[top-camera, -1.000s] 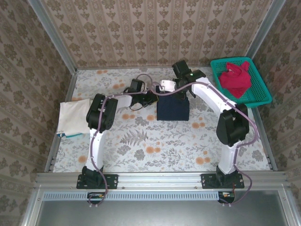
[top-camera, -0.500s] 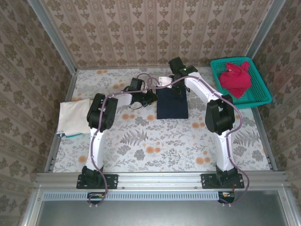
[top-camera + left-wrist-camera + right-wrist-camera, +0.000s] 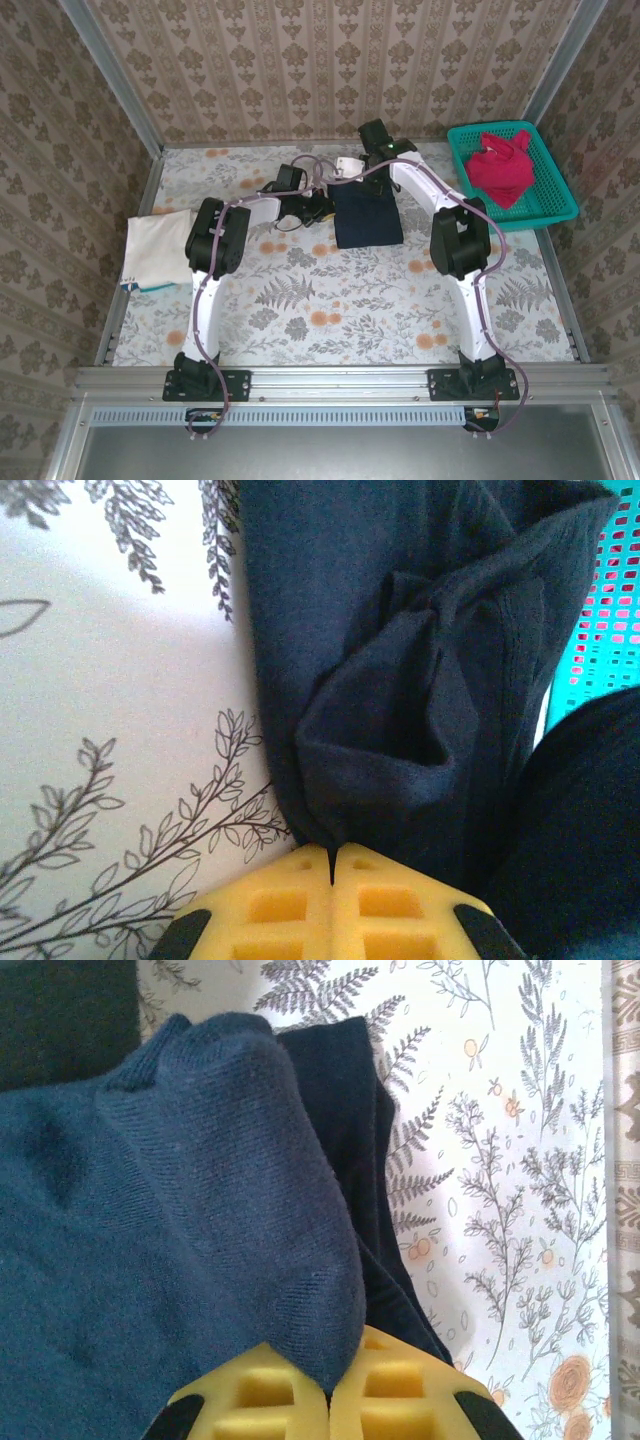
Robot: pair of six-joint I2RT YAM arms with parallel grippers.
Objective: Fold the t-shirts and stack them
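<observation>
Navy t-shirt [image 3: 367, 215] lies mid-table [image 3: 350, 300] toward the far edge, a compact dark rectangle with doubled layers, so I judge it partly folded. My left tool [image 3: 332, 858] is clamped on a bunched fold at the shirt's left side, pads together with cloth pinched between them. My right tool [image 3: 328, 1388] is likewise closed on a rolled-over layer of the same shirt. Cream-white t-shirt [image 3: 160, 250] sits folded flat at the left edge, well apart from the navy one. Red t-shirt [image 3: 503, 165] lies crumpled in the teal basket [image 3: 548, 215] at the far right corner. Tally, as I judge it: one folded, one mid-fold, one untouched, nothing stacked yet.
</observation>
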